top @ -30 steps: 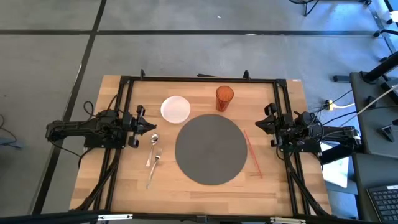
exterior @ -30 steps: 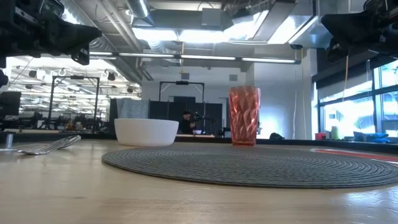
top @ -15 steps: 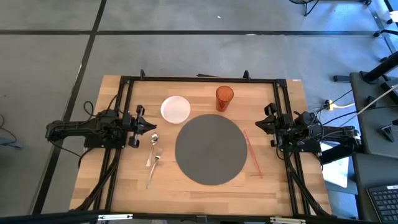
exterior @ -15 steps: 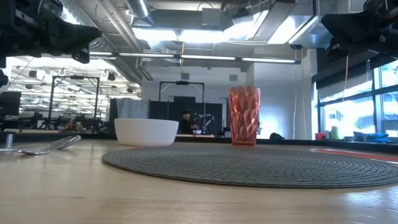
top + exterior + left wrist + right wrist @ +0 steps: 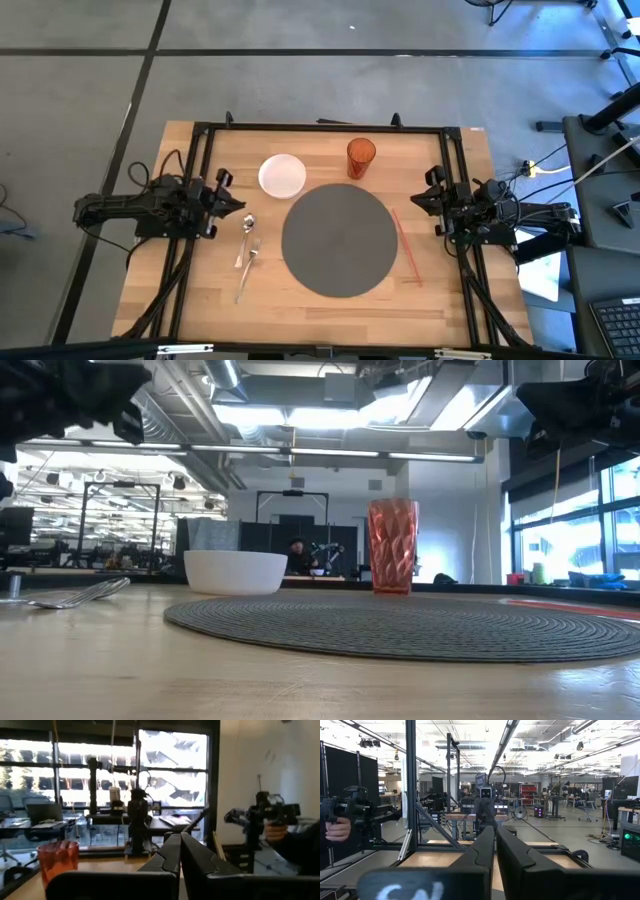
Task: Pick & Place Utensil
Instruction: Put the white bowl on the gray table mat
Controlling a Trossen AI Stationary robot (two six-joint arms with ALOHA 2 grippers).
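Note:
A metal spoon (image 5: 246,236) and a fork (image 5: 247,268) lie flat side by side on the wood, left of the round grey placemat (image 5: 340,239). In the low view they show at the left edge as spoon and fork (image 5: 75,596). My left gripper (image 5: 240,203) hovers shut above the table just beyond the spoon's bowl, toward the far-left; its closed fingers (image 5: 179,854) point toward the right. My right gripper (image 5: 416,200) waits shut at the table's right side, with its fingers (image 5: 495,845) together.
A white bowl (image 5: 283,174) and an orange tumbler (image 5: 361,157) stand beyond the placemat. A thin red stick (image 5: 405,245) lies right of the mat. A black frame (image 5: 330,128) borders the table. A person's hand (image 5: 275,831) holds a device in the room.
My left gripper has risen a little above the table, staying shut. The utensils and the right arm have kept still.

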